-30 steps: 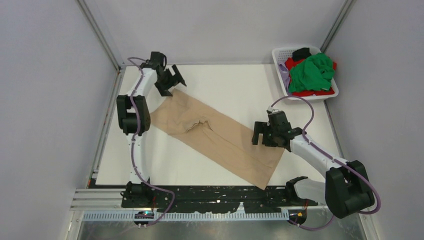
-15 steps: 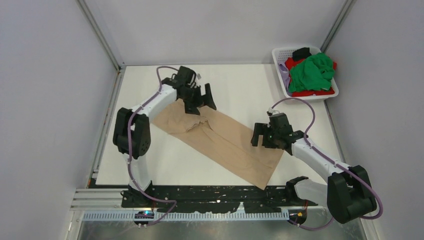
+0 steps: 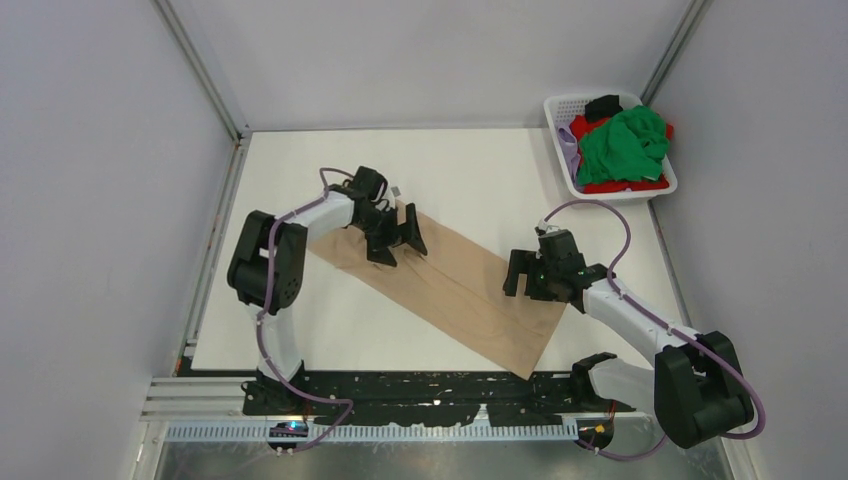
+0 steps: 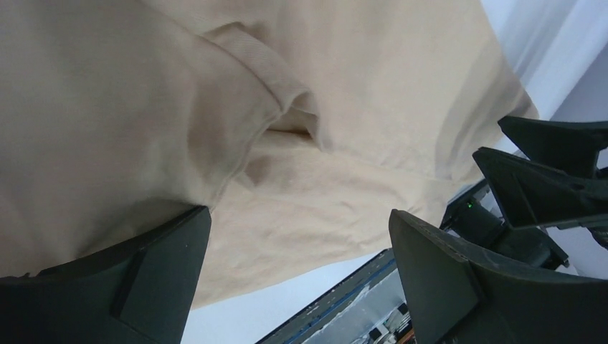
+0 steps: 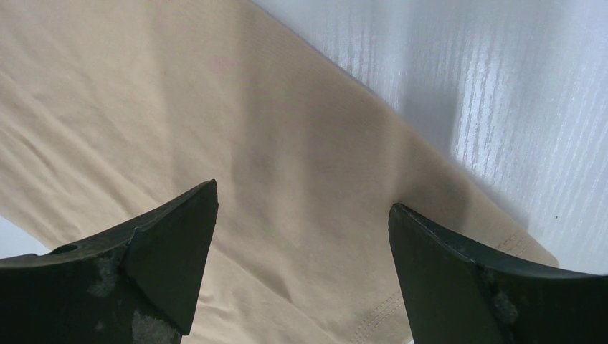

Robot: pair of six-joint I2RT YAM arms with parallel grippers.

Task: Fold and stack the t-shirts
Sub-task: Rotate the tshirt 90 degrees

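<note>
A beige t-shirt point(image 3: 460, 285) lies as a long diagonal strip across the table. My left gripper point(image 3: 397, 242) is open and empty, low over the shirt's upper left part, by a bunched fold point(image 4: 283, 93). My right gripper point(image 3: 525, 275) is open and empty, just over the shirt's right edge point(image 5: 401, 143), near its stitched hem point(image 5: 376, 319). Green point(image 3: 622, 143), red point(image 3: 640, 184), black point(image 3: 602, 107) and lilac point(image 3: 568, 140) shirts lie piled in the basket.
A white mesh basket point(image 3: 562, 103) stands at the back right corner. Bare white table point(image 3: 470, 170) lies behind the shirt and to its lower left. Grey walls and metal posts enclose the table. The black base rail point(image 3: 430, 390) runs along the near edge.
My left arm swung from the back left corner rightward and down over the beige shirt's upper part. My right gripper stayed nearly still.
</note>
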